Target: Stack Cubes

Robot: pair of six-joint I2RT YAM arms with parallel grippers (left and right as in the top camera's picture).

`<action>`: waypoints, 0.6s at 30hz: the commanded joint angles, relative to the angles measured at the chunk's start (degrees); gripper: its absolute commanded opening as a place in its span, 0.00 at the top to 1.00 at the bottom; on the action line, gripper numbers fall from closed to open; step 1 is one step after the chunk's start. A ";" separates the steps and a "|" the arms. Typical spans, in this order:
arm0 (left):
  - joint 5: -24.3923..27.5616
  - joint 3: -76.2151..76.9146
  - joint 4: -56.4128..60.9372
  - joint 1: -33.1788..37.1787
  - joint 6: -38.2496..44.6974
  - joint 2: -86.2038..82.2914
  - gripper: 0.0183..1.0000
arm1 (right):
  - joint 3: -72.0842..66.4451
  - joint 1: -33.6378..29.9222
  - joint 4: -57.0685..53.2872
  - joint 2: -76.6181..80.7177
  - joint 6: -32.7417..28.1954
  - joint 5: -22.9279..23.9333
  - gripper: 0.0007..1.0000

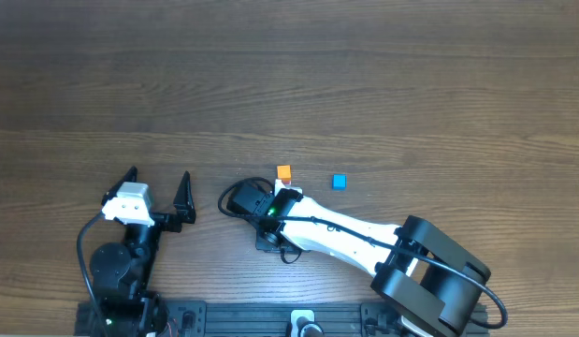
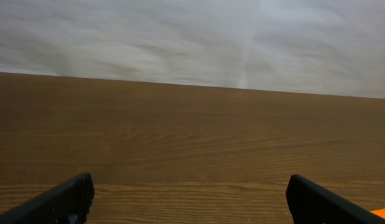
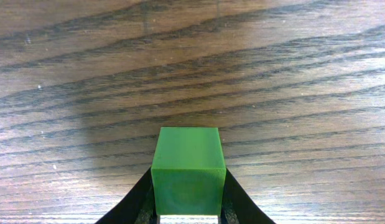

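Right wrist view: clamped small green plastic cube [image 3: 188, 163] between fingers of right gripper [image 3: 188, 202], low over dark wood-grain table [image 3: 273, 74], contact with table not discernible. Top view: sat just beside small orange cube [image 1: 283, 172], small blue cube [image 1: 339, 181] near that one, presumably gripped for stacking onto one of them. Parked left gripper [image 1: 158, 190] near own base, fingers spread wide, holding nothing, apparently out of the way.

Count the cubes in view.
3. Orange cube and blue cube sit on the table side by side, apart, blue toward the right. Green cube is held in the right tool. The right arm could hide more.
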 commanded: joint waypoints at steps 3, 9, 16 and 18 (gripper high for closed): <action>0.57 -0.39 0.09 -0.26 0.83 -0.46 0.00 | -0.31 0.37 0.26 0.22 0.37 0.66 0.84; 0.57 -0.39 0.09 -0.26 0.83 -0.46 0.00 | 1.95 0.37 -3.78 -3.04 0.37 2.03 0.93; 0.57 -0.39 0.09 -0.26 0.83 -0.46 0.00 | 12.28 0.37 -18.86 -6.78 -0.92 6.38 0.99; 0.57 -0.39 0.09 -0.26 0.83 -0.46 0.00 | 16.63 0.35 -22.40 -6.78 -2.95 7.39 0.99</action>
